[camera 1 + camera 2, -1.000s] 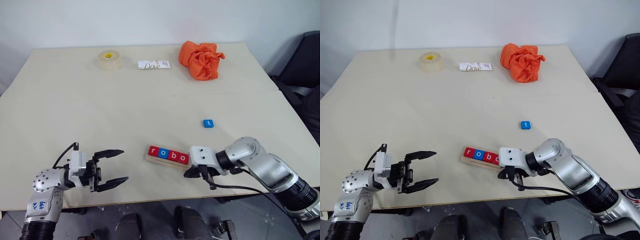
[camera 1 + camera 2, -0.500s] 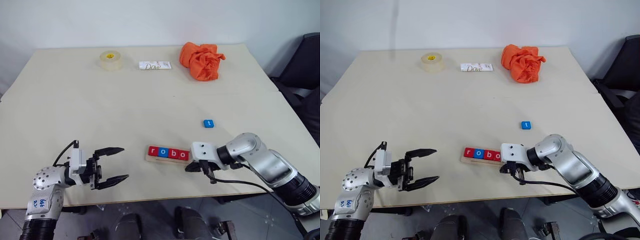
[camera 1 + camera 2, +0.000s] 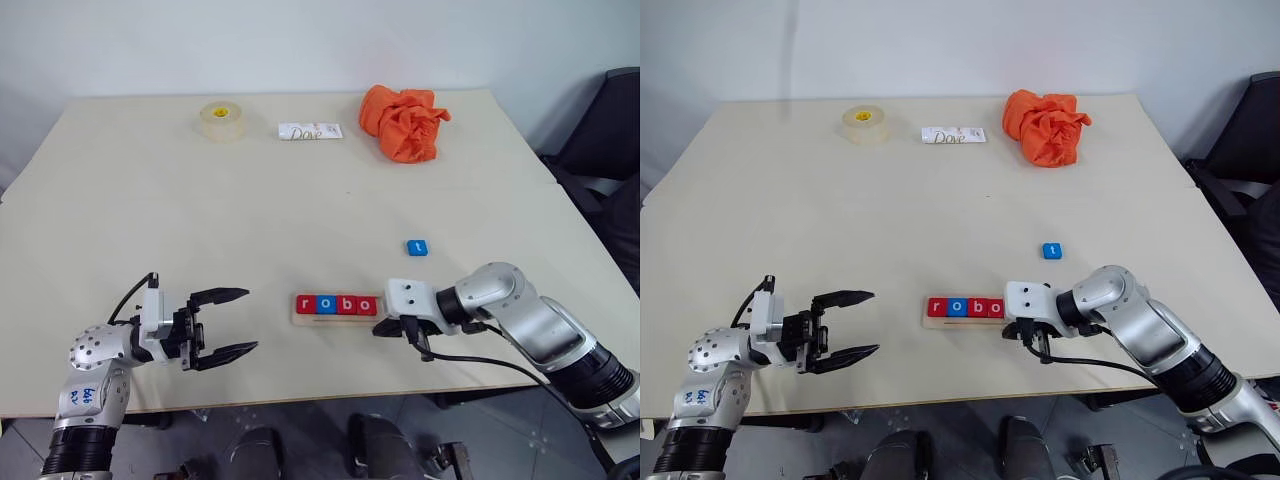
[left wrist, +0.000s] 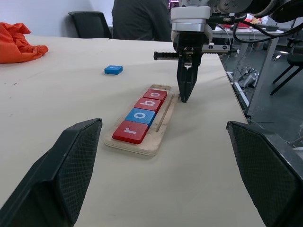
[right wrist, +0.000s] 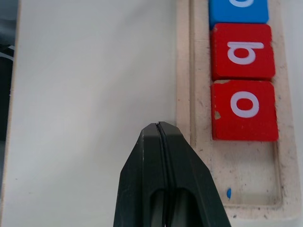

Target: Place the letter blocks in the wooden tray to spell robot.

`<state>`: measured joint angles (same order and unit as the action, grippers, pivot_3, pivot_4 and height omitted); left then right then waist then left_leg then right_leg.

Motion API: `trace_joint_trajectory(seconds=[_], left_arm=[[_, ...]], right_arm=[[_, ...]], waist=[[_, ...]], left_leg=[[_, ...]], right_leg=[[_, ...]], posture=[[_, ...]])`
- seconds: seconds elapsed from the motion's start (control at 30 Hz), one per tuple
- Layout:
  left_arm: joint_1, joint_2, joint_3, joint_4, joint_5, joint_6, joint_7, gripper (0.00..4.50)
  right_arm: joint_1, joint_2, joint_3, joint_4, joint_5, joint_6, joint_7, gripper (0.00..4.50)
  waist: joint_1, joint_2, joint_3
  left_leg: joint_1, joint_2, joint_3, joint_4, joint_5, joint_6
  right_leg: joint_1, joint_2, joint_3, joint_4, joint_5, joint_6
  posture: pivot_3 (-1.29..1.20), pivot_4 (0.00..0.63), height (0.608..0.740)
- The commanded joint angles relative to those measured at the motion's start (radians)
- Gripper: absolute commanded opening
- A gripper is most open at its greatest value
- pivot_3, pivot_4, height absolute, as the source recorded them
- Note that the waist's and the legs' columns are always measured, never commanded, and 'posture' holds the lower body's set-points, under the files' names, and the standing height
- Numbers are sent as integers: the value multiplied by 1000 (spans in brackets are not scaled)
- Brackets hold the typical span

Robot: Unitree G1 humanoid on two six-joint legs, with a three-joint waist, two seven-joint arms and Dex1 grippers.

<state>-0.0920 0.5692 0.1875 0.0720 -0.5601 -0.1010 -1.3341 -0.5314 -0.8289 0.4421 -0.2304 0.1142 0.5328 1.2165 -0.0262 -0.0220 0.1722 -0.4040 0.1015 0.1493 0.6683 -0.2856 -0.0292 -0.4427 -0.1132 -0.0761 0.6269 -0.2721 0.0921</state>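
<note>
The wooden tray (image 3: 336,320) lies near the table's front edge, holding letter blocks in a row: red r (image 3: 305,304), blue o (image 3: 325,304), red b (image 3: 346,305), red o (image 3: 366,306). The slot at its right end (image 5: 246,189) is bare. A blue t block (image 3: 417,247) lies loose on the table beyond and to the right. My right gripper (image 4: 184,97) is shut and empty, its tip pointing down at the table just beside the tray's near edge by the right end. My left gripper (image 3: 248,320) hovers open and empty, left of the tray.
At the back of the table sit a tape roll (image 3: 221,121), a white Dove packet (image 3: 309,131) and a crumpled orange cloth (image 3: 405,120). A dark chair (image 3: 610,130) stands beyond the right edge. A person (image 4: 142,19) stands past the table.
The tray has turned from slanted to lying square with the table's front edge, its right end pushed away from me. My right gripper moved with it, staying shut. The left gripper stayed put.
</note>
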Motion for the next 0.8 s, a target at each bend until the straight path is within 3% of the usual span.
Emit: trace_joint_trajectory(seconds=[0.03, 0.33, 0.4, 0.57, 0.8], left_arm=[[-10, 3, 4, 1, -5, -16, -8, 4500], [-62, 3, 1, 62, 4, -30, -24, 4500], [-77, 2, 0, 76, 6, -33, -27, 4500], [-104, -1, -5, 120, 11, -50, -43, 4500], [-141, 8, -4, 188, 16, -63, -77, 4500]], right_arm=[[19, -26, -47, -18, -10, 41, -24, 9], [106, -68, -298, -109, 170, 130, -22, 9], [148, -83, -353, -115, 200, 134, -22, 353], [238, -56, -548, -37, 223, 132, -153, 1881], [437, -47, -741, -59, 262, 104, -221, 4443]], waist=[[0, 0, 0], [2, 0, 0], [2, 0, 0], [2, 0, 0], [3, 0, 0]], left_leg=[[0, 0, 0, 0, 0, 0], [-1, 0, 0, -1, 0, 0], [-1, 0, 0, -2, 0, 0], [-1, 0, 0, -2, 0, 0], [-1, 0, 0, -3, 0, 0]], right_leg=[[0, 0, 0, 0, 0, 0], [-1, 1, 0, -1, 0, 0], [-1, 0, 0, -2, 0, 0], [-1, 0, 0, -2, 0, 0], [-1, 1, 0, -2, 0, 0]], posture=[[0, 150, 740], [0, 150, 740], [0, 150, 740], [0, 150, 740], [0, 150, 740]])
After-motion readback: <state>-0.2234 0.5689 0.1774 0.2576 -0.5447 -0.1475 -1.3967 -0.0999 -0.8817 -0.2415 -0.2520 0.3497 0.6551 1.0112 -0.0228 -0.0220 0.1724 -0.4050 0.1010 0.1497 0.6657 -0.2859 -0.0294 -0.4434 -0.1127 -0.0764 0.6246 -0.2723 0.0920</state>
